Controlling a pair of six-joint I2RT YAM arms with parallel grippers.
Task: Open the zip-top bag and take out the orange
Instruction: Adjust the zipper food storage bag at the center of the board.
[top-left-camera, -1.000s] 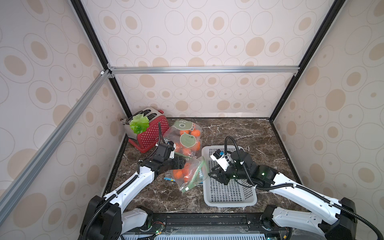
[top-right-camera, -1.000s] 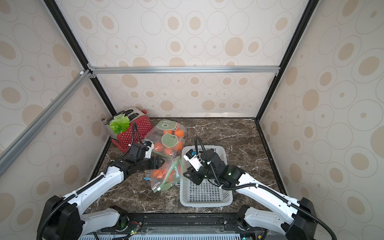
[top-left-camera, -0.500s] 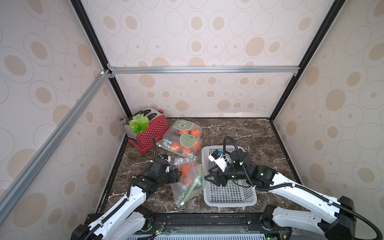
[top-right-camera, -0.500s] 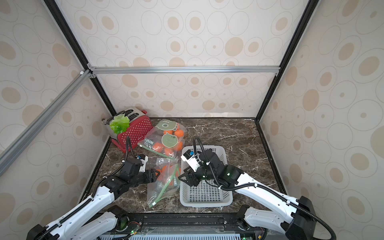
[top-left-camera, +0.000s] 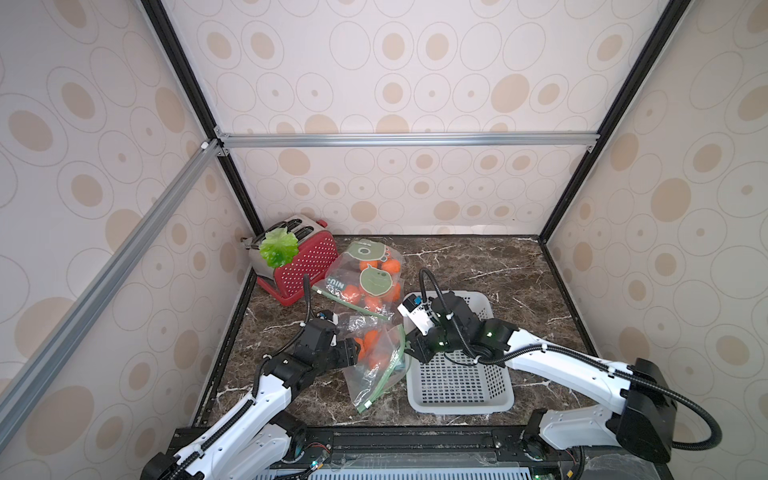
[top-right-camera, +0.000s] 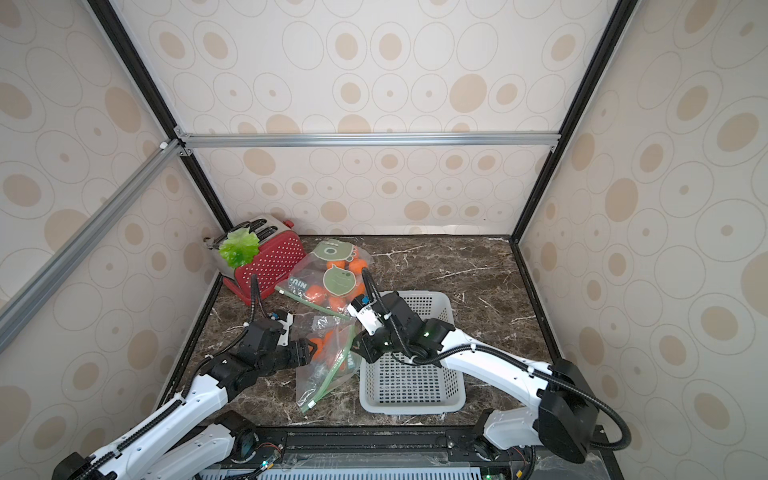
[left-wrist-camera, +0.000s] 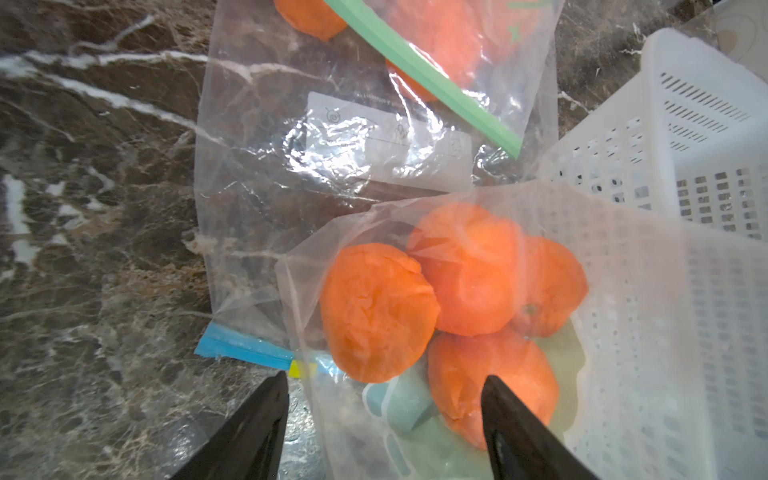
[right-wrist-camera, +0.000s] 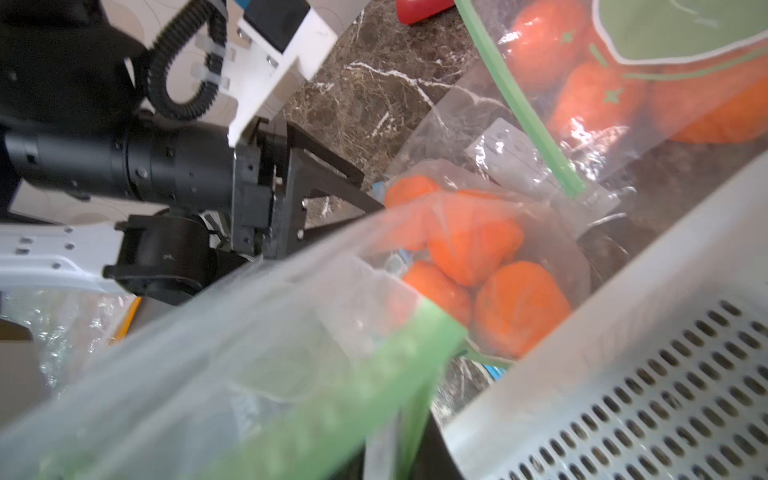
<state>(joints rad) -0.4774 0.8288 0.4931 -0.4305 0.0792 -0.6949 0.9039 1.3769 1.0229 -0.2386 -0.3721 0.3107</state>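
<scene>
1. Place: the zip-top bag (top-left-camera: 376, 370) lies on the desk (top-left-camera: 498, 270), pressed against the white basket (top-left-camera: 457, 384) at the basket's 9 o'clock. A second bag (top-left-camera: 365, 278) of fruit sits just beyond it at 12 o'clock.
2. Right pincer (top-left-camera: 411, 348): clamped tight on the bag's green zip strip (right-wrist-camera: 374, 374) at the bag's 3 o'clock edge, holding that rim up.
3. Left pincer (left-wrist-camera: 385, 376): jaws wide apart and gripping nothing, at the bag's 9 o'clock, straddling the film over the oranges (left-wrist-camera: 457, 291).
4. Handling, as I judge it: the film is thin, slick and floppy, so it will crumple and slide. The oranges are a loose weight that will roll when the bag tilts. The best hold is the stiffer zip strip, one lip per pincer. An orange should be gripped gently across its middle, since the skin looks soft.
5. Orientation: as it lies, the bag's long axis runs roughly from 1 to 7 o'clock along the zip strip. The mouth faces 3 o'clock, toward the basket. I cannot tell whether the lips are fully parted.
</scene>
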